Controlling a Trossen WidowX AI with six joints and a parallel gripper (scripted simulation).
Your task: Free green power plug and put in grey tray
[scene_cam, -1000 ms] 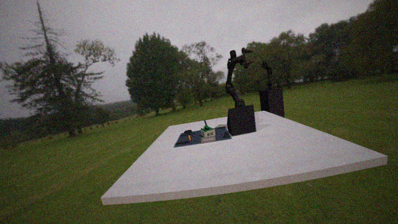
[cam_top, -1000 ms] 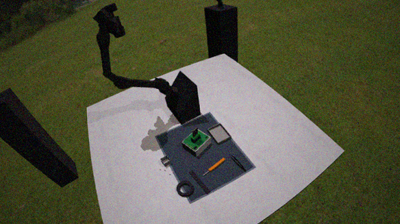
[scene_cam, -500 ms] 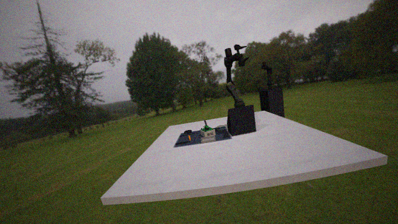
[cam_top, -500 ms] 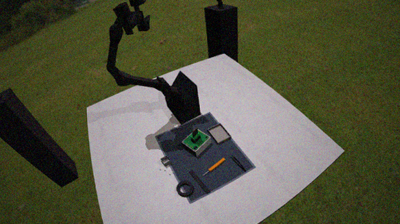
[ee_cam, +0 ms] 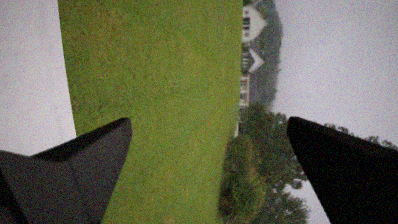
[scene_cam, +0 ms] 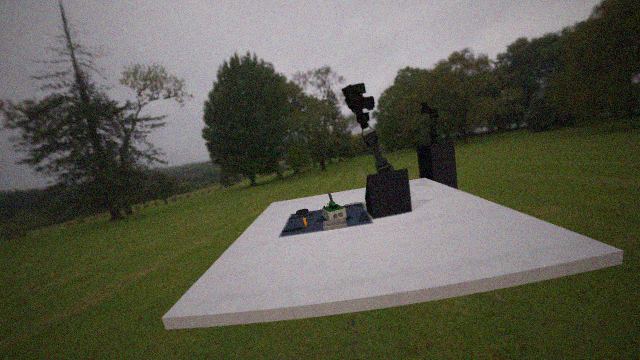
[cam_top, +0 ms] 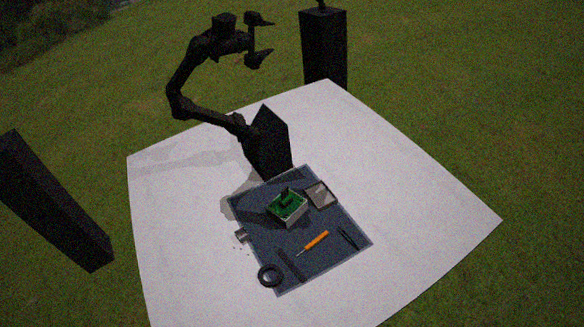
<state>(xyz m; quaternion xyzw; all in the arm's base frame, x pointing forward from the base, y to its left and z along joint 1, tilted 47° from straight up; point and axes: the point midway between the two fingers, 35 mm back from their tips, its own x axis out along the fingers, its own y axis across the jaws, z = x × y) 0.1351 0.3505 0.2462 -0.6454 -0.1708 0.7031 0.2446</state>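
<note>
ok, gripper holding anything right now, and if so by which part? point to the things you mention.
Nothing held. The gripper (cam_top: pixel 263 39) (ee_cam: pixel 210 125) is open, fingers wide apart with only background between them.

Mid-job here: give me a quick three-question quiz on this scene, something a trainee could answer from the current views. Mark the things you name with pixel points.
1. True or false: the gripper (cam_top: pixel 264 39) (scene_cam: pixel 369 102) (ee_cam: pixel 210 125) is open with nothing between its fingers.
2. Multiple choice: what colour is the handle of the slim screwdriver-like tool (cam_top: pixel 316 240) (scene_cam: pixel 305 222) on the dark mat (cam_top: pixel 254 198) (scene_cam: pixel 357 215)?
A) blue
B) orange
C) white
3. Fill in the blank: the black ring (cam_top: pixel 261 282) lies partly on the dark mat and partly on the white ____.

Key: 1. true; 2. B; 3. table top (cam_top: pixel 401 228) (scene_cam: pixel 400 265)
</note>
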